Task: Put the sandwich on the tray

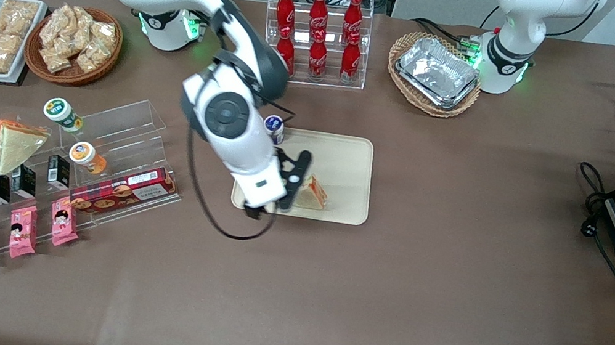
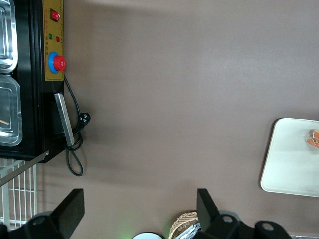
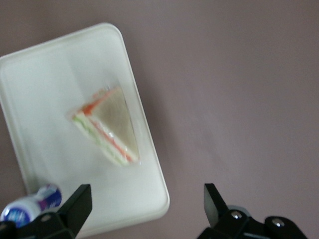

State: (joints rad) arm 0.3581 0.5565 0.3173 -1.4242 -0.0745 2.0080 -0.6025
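Observation:
A wrapped triangular sandwich (image 1: 313,193) with an orange-red and green filling edge lies flat on the cream-beige tray (image 1: 346,163). It also shows in the right wrist view (image 3: 109,127) on the tray (image 3: 55,84). My right gripper (image 1: 294,181) hovers above the tray's edge beside the sandwich, open and empty; in the right wrist view (image 3: 147,206) its fingers stand wide apart, clear of the sandwich. A second, similar sandwich (image 1: 15,144) rests on the clear display stand toward the working arm's end of the table. The left wrist view shows the tray's end (image 2: 291,159).
A small blue-capped bottle (image 1: 274,127) stands at the tray's corner by my arm. A clear rack of red cola bottles (image 1: 318,34) and a basket of foil trays (image 1: 436,72) stand farther from the front camera. Snack packs and cups fill the display stand (image 1: 97,162).

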